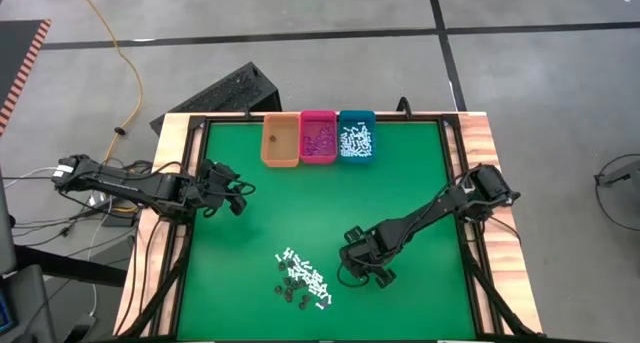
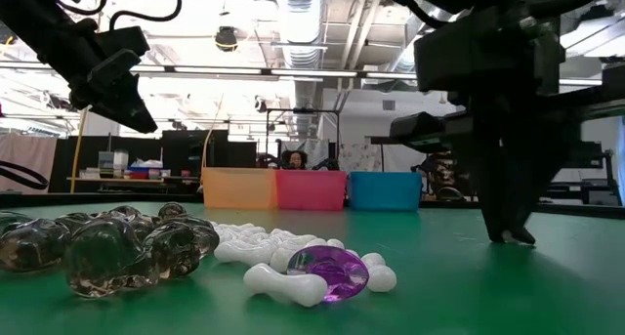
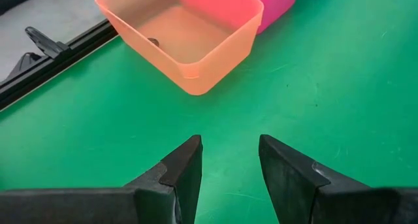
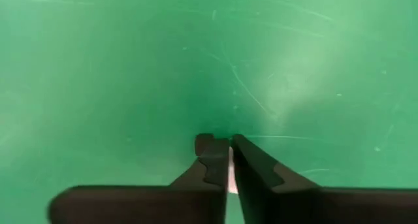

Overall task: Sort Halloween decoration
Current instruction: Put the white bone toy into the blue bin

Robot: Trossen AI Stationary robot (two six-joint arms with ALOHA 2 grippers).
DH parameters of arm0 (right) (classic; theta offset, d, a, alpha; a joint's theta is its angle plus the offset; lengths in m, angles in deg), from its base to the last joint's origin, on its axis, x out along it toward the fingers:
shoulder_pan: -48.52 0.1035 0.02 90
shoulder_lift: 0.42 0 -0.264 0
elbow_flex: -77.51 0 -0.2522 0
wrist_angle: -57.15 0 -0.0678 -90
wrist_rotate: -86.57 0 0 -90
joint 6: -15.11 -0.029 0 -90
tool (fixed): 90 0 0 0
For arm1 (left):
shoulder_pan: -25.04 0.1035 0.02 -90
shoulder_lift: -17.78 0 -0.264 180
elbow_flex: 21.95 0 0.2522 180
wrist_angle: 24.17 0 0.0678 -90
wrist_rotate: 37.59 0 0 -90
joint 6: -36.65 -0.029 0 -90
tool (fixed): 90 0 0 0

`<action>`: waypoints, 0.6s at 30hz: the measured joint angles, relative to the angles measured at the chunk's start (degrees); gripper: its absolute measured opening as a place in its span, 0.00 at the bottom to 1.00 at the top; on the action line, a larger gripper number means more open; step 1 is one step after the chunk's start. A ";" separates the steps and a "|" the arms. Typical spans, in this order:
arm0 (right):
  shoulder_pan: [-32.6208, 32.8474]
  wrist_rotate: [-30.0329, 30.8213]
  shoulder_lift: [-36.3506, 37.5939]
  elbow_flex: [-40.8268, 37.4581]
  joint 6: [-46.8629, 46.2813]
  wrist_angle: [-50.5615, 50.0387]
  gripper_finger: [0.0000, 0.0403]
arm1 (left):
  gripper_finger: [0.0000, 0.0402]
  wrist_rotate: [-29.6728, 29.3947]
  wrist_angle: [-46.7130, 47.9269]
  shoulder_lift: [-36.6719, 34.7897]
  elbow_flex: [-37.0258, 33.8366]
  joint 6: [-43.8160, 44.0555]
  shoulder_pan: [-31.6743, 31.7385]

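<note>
Lower centre of the high view: the Halloween decoration pieces lie scattered on the green tabletop. Just right of them, the right hand points down at the tabletop, fingers nearly pressed together on a thin white piece. At frame left, the left hand hovers spread, facing the orange bin.
</note>
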 joint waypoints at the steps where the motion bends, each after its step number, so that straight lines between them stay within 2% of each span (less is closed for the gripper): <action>1: -0.12 0.00 -0.02 -0.02 -0.04 0.12 0.11 | 0.36 0.01 0.00 0.00 0.00 0.00 0.01; 5: -0.70 -0.04 -0.07 -0.04 -0.80 0.37 0.04 | 0.36 0.01 0.00 0.00 0.00 0.01 0.01; 10: -1.12 0.75 0.81 0.07 -6.45 1.31 0.04 | 0.36 -0.01 0.01 0.00 0.00 0.01 0.00; 18: -5.31 2.65 5.32 1.61 -7.10 0.60 0.04 | 0.36 -0.01 0.00 -0.01 0.00 -0.01 0.01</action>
